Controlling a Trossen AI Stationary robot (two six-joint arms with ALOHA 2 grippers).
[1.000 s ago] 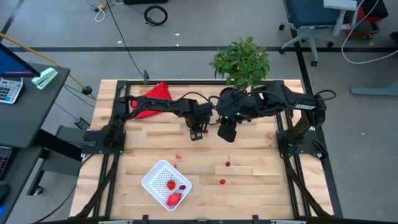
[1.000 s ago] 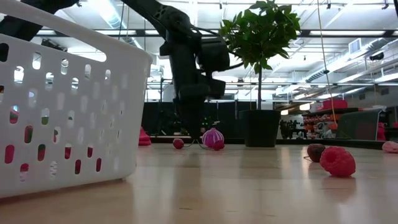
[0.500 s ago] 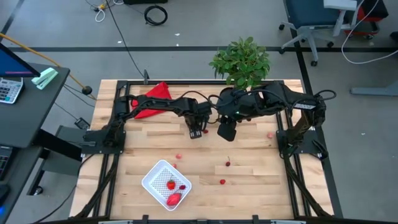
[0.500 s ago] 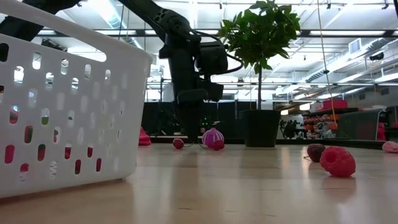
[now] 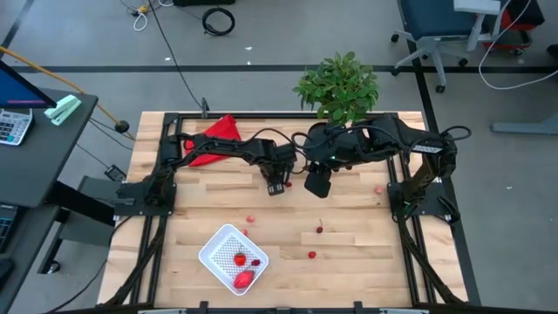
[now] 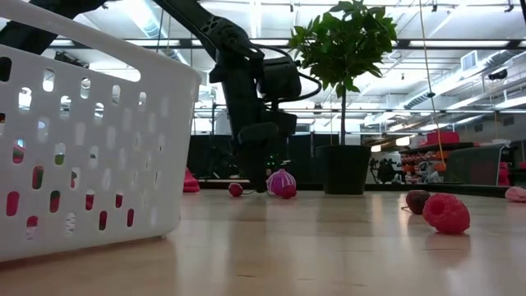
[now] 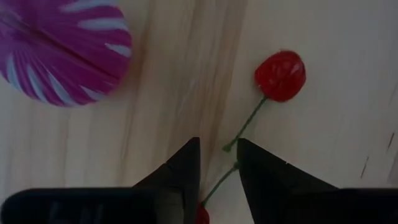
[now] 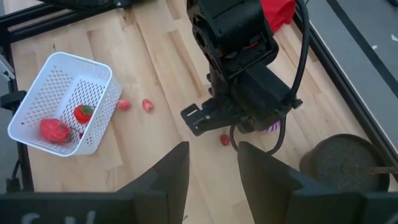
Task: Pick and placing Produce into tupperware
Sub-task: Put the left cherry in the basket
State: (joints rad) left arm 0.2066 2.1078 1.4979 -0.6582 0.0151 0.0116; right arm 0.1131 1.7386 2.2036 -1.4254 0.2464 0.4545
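Left claw (image 7: 217, 163) is down at the table (image 5: 349, 253) surface, upper centre of the high view, fingers nearly together w/ only a thin gap. The green stem of a small red cherry pair (image 7: 280, 74) runs up through that gap; one cherry sits clear ahead of the tips, the second is only a red sliver at the frame's lower edge between the fingers. Can't tell if the pads actually bite the stem yet. Just beside, upper left of the left wrist view, lies the purple ball w/ pale stripes (image 7: 65, 50), apart from the claw.

Right claw (image 8: 211, 163) hangs partly open over mid-table w/ nothing between its fingers, right next to the left arm.

White mesh-bottomed squarish container (image 5: 232, 255) sits lower left of centre in the high view, already holding a couple of red pieces; more tiny red bits lie loose on the wood nearby.

Risks, as I judge them:
- stem is thin, so a grip on it alone could slip or let the cherries swing and drop during the carry.
- claw could nudge the purple ball, which would prob. roll.
- the two arms are crowded; a lift could clip the right arm.
- container is well apart from here, so a long haul w/ a weak hold.
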